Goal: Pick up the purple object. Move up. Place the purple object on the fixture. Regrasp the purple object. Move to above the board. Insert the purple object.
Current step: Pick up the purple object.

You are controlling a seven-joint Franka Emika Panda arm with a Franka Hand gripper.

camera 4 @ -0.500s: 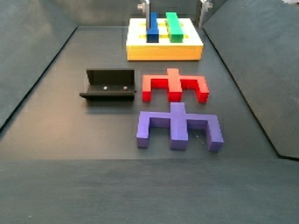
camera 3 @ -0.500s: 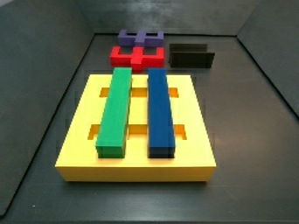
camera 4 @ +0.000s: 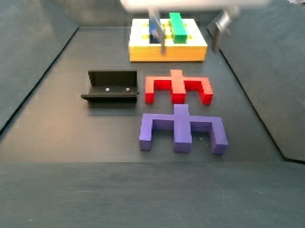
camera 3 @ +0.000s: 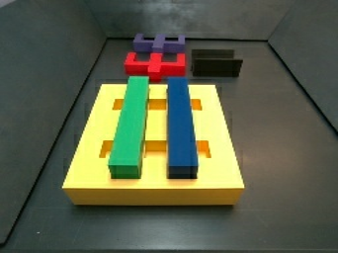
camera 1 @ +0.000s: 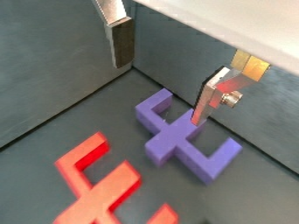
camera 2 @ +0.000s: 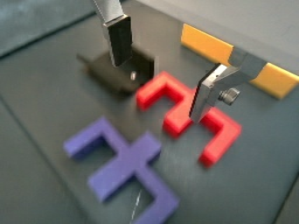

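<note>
The purple object (camera 1: 177,138) looks like hard, smooth plastic — probably light and stiff, a little slippery, not fragile. Its narrow middle bar seems the best place to pinch, across the flat sides. It is dark indigo, bridge-shaped, with legs and notches, lying flat on the floor.

The gripper (camera 1: 160,74) hangs spread wide and empty above it, fingers apart — nothing between them. Below the gripper too, beside the purple object, lies a red block (camera 2: 187,110); the fixture (camera 2: 117,72) is just beyond.
</note>
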